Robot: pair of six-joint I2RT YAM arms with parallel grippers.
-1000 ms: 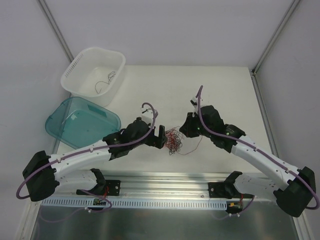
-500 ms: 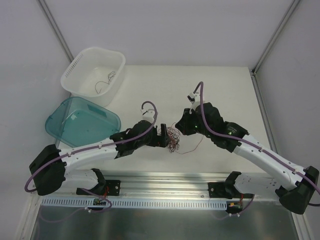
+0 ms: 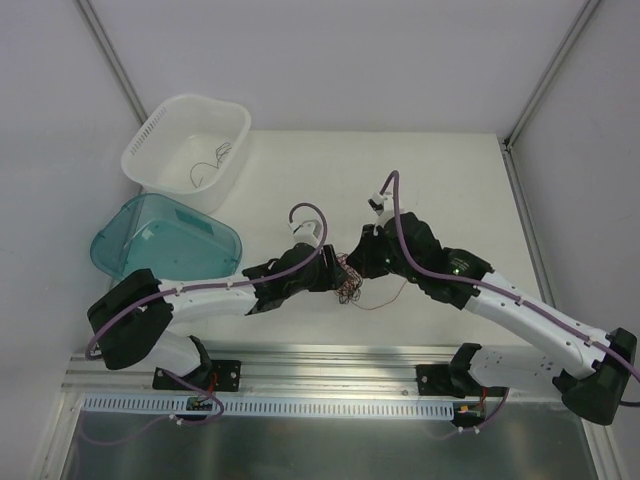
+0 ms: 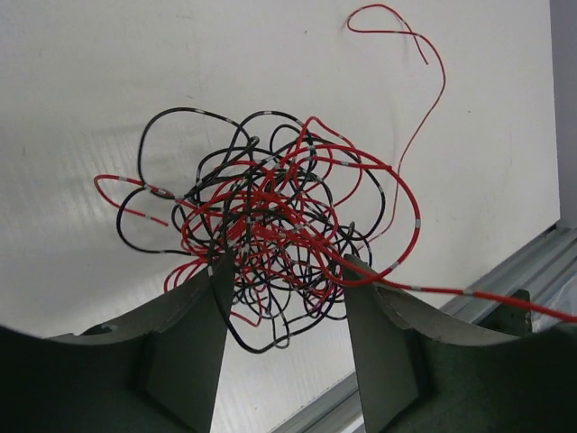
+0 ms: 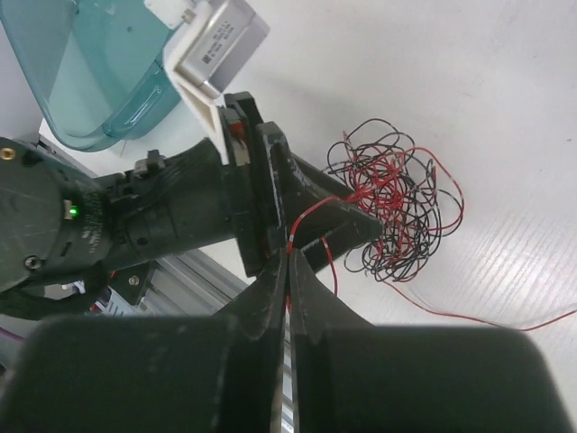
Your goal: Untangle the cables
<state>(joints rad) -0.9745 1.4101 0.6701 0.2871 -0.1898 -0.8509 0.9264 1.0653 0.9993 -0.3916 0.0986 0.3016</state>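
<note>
The cables point(image 3: 349, 282) are a small knotted ball of red and black wires on the white table, between my two grippers. My left gripper point(image 3: 333, 277) is pushed against the ball's left side. In the left wrist view its jaws point(image 4: 287, 263) stand apart, with the lower loops of the cables point(image 4: 270, 212) between the fingertips. My right gripper point(image 3: 358, 262) sits just right of the ball. It is shut point(image 5: 288, 253) on one red strand that runs from the cables point(image 5: 397, 203) into its tips.
A white basket point(image 3: 141, 150) holding a few loose wires stands at the back left. A teal bin point(image 3: 165, 245) lies in front of it. A metal rail point(image 3: 330, 365) runs along the table's near edge. A loose red strand point(image 3: 386, 297) trails right of the ball.
My left gripper has slid right into the tangle and its jaws have narrowed around it. The right gripper has shifted left toward the ball, still shut.
</note>
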